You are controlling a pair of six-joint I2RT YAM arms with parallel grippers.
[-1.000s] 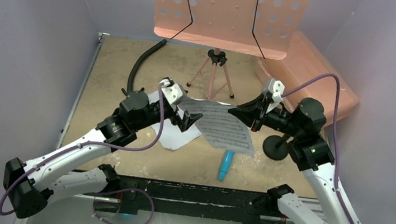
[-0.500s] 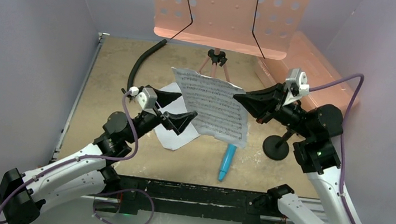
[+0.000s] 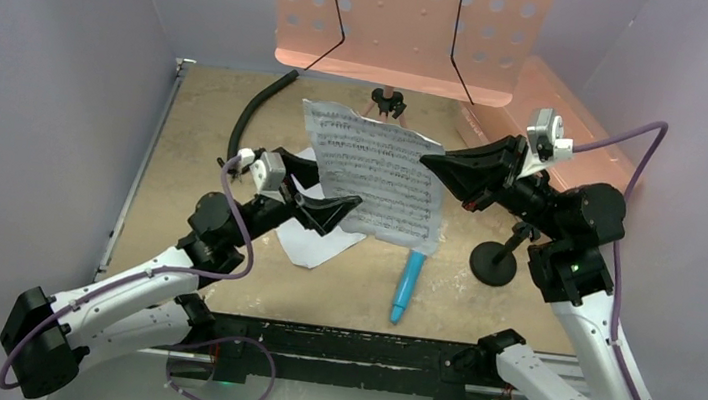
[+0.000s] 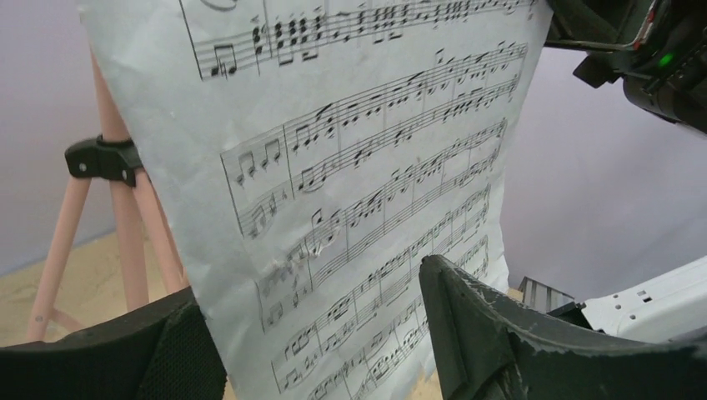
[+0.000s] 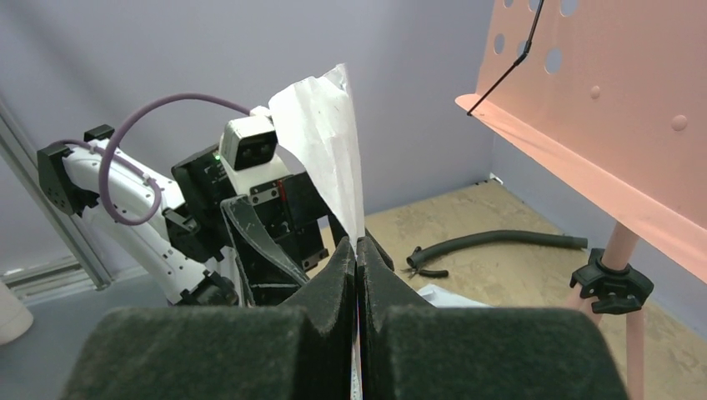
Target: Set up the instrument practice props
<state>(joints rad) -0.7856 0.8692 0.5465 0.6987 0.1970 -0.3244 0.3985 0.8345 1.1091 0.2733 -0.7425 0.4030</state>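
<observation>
My right gripper (image 3: 432, 159) is shut on the right edge of a white sheet-music page (image 3: 374, 167) and holds it upright in the air in front of the pink perforated music stand (image 3: 410, 25). The wrist view shows the pads (image 5: 333, 275) pinching the paper (image 5: 321, 125). My left gripper (image 3: 332, 205) is open at the page's lower left part. Its fingers (image 4: 492, 333) stand apart, with the page's left edge between them. A second page (image 3: 310, 243) lies on the table. The blue toy microphone (image 3: 405, 286) lies near the front. The black round-base mic stand (image 3: 494, 261) stands at right.
A curved black hose (image 3: 254, 113) lies at the back left of the table and also shows in the right wrist view (image 5: 500, 242). A translucent pink box (image 3: 566, 114) stands at the back right. The stand's tripod legs (image 4: 125, 225) are behind the held page.
My right gripper has lifted the page up, turning it more upright. My left gripper has risen and followed, its jaws open by the page's lower left.
</observation>
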